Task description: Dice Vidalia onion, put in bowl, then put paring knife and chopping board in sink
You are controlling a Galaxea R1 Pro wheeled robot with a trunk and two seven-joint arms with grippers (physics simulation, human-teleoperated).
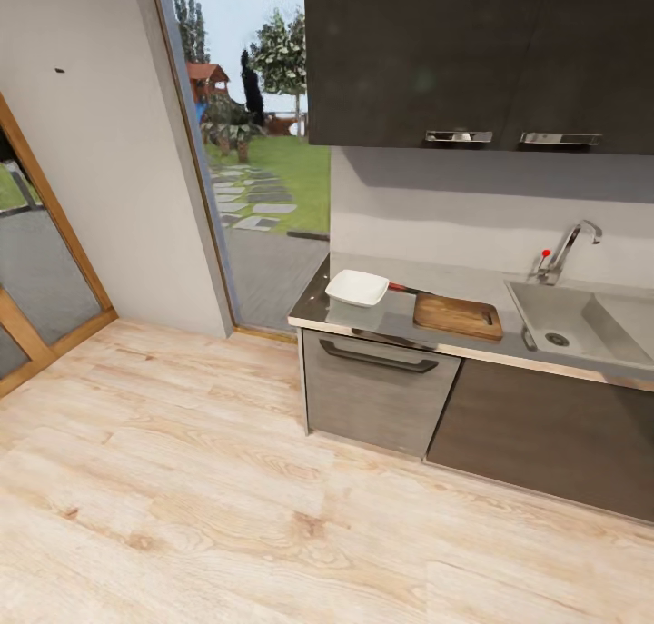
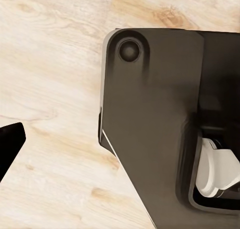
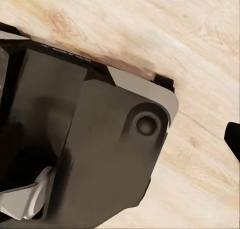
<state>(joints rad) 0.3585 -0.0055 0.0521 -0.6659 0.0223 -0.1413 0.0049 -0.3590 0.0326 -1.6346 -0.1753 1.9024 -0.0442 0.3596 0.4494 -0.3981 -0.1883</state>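
Grippers: hanging over the wooden floor (image 2: 50, 64); whether their jaws are parted, I cannot tell.
Board (image 1: 457, 315): on the countertop (image 1: 400, 320), between bowl (image 1: 357, 287) and sink (image 1: 563, 320).
Knife (image 1: 404, 289): red handle behind the board.
Handling: board looks stiff, probably weighty; grip its long edge.

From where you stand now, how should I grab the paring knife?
Judging from afar: take the paring knife by its red handle, which pokes out between the bowl and the chopping board. The blade is hidden behind the board. Come from above; the knife seems to lie flat on the countertop.
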